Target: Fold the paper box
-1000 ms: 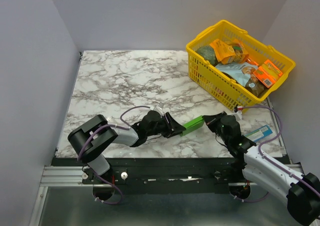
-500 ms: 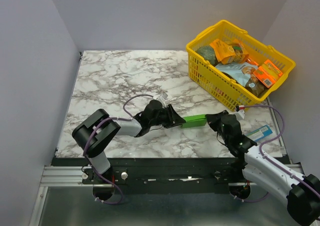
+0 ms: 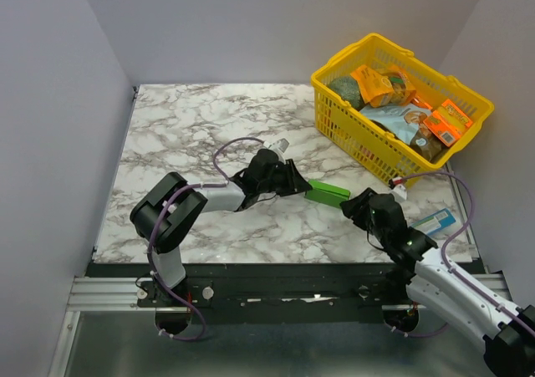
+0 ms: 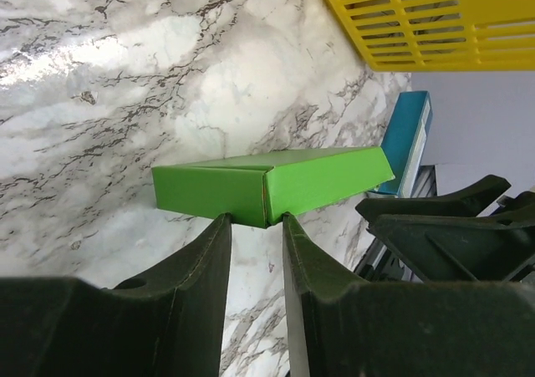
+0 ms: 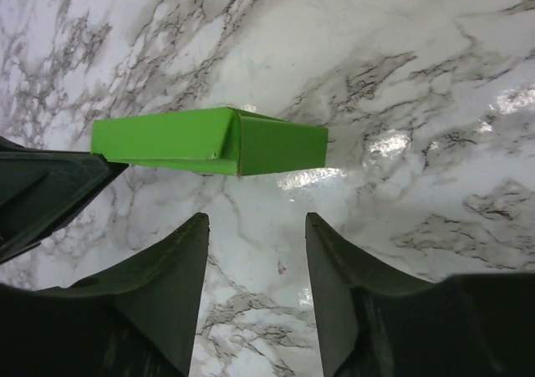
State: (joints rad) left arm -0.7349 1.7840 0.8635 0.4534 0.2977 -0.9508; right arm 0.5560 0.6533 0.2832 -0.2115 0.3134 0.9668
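Observation:
The paper box (image 3: 328,194) is a small bright green folded box lying low over the marble table (image 3: 209,126) between the two arms. In the left wrist view a corner of the box (image 4: 267,189) points at my left gripper (image 4: 255,220). The jaws stand narrowly apart, their tips against the box's near lower edge, with the box's corner held in the gap. My right gripper (image 5: 255,222) is open and a little short of the box (image 5: 209,141), touching nothing. From above, the left gripper (image 3: 297,185) is at the box's left end and the right gripper (image 3: 351,208) at its lower right.
A yellow plastic basket (image 3: 401,101) full of packaged goods stands at the back right, close behind the box. A blue-and-white pack (image 3: 435,222) lies near the table's right front edge. Grey walls close in the left, back and right sides.
The right gripper has opened, let go of the box and drawn back. The left gripper has swung away from the front edge and narrowed, and the box has gone with it and turned.

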